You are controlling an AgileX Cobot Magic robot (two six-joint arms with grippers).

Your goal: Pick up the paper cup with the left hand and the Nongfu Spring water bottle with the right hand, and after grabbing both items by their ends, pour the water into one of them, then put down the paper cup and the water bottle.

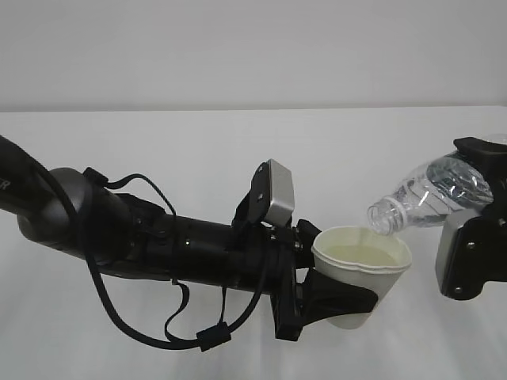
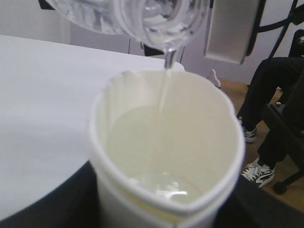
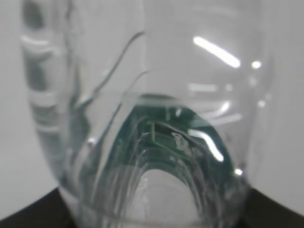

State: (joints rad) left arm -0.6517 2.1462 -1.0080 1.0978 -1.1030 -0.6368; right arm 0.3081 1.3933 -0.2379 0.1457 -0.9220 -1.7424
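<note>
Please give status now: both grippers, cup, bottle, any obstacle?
Left hand shut on paper cup. Right hand holds tilted bottle, water streaming in. No obstacle seen.

We see a white paper cup point(image 1: 363, 273) with a cream inside, gripped by black fingers point(image 1: 337, 293) over a white tabletop point(image 1: 198, 150). The clear ribbed bottle point(image 1: 432, 194) shows a dark green patch through its plastic, and our left arm bears a grey box point(image 1: 279, 192).

A white paper cup point(image 1: 362, 273), rim squeezed out of round, is held upright above the table while a clear ribbed water bottle point(image 1: 432, 195), tilted neck-down just over its rim, pours a thin stream of water point(image 2: 165, 88) inside.
</note>
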